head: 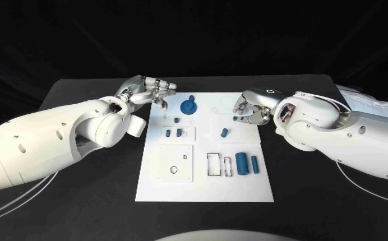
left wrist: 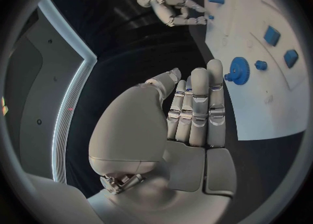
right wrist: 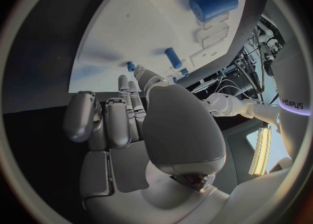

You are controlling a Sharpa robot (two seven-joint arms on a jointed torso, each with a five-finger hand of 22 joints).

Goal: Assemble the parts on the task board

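Table (head: pixel 323 207), black, carries the white board (head: pixel 206 188) at its middle, with both arms reaching in over the far half. The left arm (head: pixel 56 140) comes in low across the table, and the left hand (head: pixel 149 91) hovers at the board's far left corner. In the left wrist view its fingers (left wrist: pixel 199 104) lie straight and close together with nothing between them, so the hand is released and empty. Just beyond those fingertips lies the blue gear (left wrist: pixel 238 70), flat on the board. The robot's body (head: pixel 340 134) bears the word "sharpa" on a band, readable in the right wrist view. The right hand (head: pixel 249 109) sits over the board's right edge with its fingers (right wrist: pixel 107 122) curled inward. A small blue peg (head: pixel 236 119) shows just at its fingertips; whether the hand pinches it or merely touches it, I cannot tell.

Parts on the board: a large cylinder (head: pixel 241 163) and a slimmer one (head: pixel 254 164) lie side by side near the right edge, next to a dark rectangular frame (head: pixel 214 163). A peg (head: pixel 222 133) stands in the middle, right of centre. Three short pegs (head: pixel 173 133) sit left of centre. A raised white plate (head: pixel 175 165) with holes fills the near left.
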